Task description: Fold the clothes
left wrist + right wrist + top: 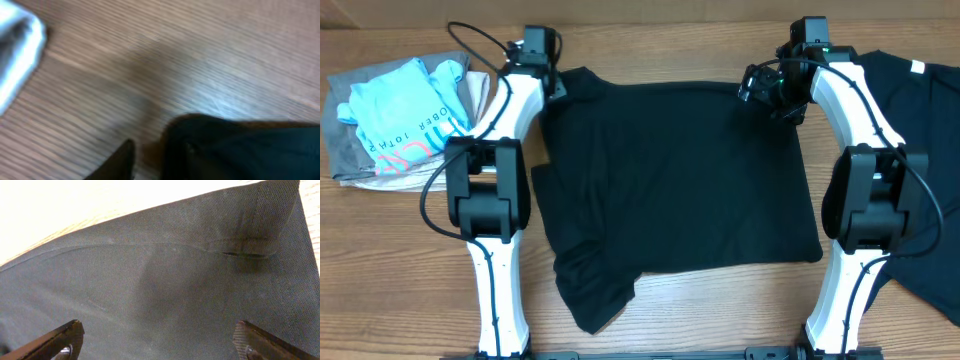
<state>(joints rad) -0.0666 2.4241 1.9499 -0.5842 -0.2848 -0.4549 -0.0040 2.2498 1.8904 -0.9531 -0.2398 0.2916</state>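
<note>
A black T-shirt (670, 180) lies spread across the middle of the table, its lower left part bunched and folded over. My left gripper (553, 82) is at the shirt's far left corner. In the blurred left wrist view, my left gripper (150, 161) shows a narrow strip of bare wood between its dark left finger (124, 160) and the edge of the black cloth (250, 150), which hides the other finger. My right gripper (765, 92) is at the far right corner. In the right wrist view, my right gripper (160, 335) stands wide open just above the cloth (165, 270), holding nothing.
A second black shirt (920, 130) lies at the right edge, partly under the right arm. A pile of light blue and grey garments (395, 120) sits at the far left, and its pale edge (15, 55) shows in the left wrist view. The table is wood (175, 60).
</note>
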